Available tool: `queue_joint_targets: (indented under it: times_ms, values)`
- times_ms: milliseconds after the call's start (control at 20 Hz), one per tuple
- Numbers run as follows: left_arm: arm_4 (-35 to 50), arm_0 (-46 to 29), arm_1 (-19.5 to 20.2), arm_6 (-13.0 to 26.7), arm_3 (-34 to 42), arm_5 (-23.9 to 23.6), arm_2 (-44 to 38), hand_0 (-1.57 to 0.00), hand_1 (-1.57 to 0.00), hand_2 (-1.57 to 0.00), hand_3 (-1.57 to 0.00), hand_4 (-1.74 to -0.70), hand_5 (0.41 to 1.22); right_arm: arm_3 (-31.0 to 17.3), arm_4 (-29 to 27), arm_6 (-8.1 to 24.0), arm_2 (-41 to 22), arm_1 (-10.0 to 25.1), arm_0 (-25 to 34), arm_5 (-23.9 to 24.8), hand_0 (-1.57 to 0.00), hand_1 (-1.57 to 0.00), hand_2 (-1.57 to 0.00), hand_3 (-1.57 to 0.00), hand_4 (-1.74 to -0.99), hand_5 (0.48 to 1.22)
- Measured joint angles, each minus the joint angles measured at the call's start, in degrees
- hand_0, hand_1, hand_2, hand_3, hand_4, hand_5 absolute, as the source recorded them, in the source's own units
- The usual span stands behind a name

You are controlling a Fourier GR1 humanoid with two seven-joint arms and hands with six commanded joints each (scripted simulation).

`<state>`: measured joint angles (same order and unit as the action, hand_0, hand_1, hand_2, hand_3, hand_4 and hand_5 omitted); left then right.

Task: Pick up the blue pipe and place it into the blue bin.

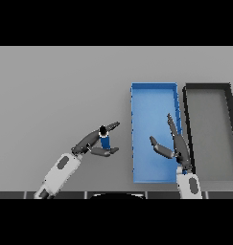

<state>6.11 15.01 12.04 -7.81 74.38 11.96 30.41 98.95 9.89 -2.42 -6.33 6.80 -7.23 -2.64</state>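
Observation:
The blue pipe is a short blue tube standing on end on the grey table, its dark ring-shaped end facing up, left of the blue bin. My left hand is at the pipe, with fingers behind it and the thumb in front of it, closing round it. My right hand is over the blue bin, fingers straight and thumb spread, holding nothing.
A black bin with a grey floor stands right of the blue bin, side by side with it. The grey table stretches wide to the left and behind.

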Motion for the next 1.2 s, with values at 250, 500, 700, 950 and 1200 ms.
queue_joint_targets:
  times_ms: [250, 500, 700, 950, 1200]
  values:
    - [0.8, -1.0, -2.8, 1.5, 0.1, -1.5, 0.2, -0.89, -1.00, -1.03, -1.01, -1.53, 0.988, -0.1, -1.5, 0.6, 0.8, 0.2, 0.9, -0.6, 0.00, 0.00, 0.00, 0.00, -1.195, 0.604]
    - [-0.7, -0.7, -2.7, -3.8, -0.6, -1.4, 2.4, -1.35, -1.38, -1.40, -1.32, -1.67, 1.144, -0.5, -1.7, 0.4, 0.6, 0.3, 0.9, -1.1, 0.00, 0.00, 0.00, 0.00, -1.190, 0.600]
    - [-0.3, -1.3, -3.4, -4.2, 3.0, -3.9, 2.3, -1.48, -1.49, -1.50, -1.42, -1.71, 1.190, -0.9, -1.1, 0.2, 0.5, 0.0, 1.2, -0.7, 0.00, 0.00, 0.00, 0.00, -1.187, 0.603]
    - [1.5, 0.2, -4.6, -2.4, 9.6, -4.6, 2.6, -1.54, -1.55, -1.55, -1.47, -1.73, 1.211, -1.0, -0.8, -0.7, 1.2, 1.0, 1.0, -0.4, 0.00, 0.00, 0.00, 0.00, -1.164, 0.602]
    - [2.2, 1.5, -3.8, 3.3, 14.8, -4.7, 3.3, -1.56, -1.56, -1.56, -1.49, -1.74, 1.218, 0.0, -0.6, -1.5, 1.1, 1.1, 0.5, -0.3, 0.00, 0.00, 0.00, 0.00, -1.136, 0.604]
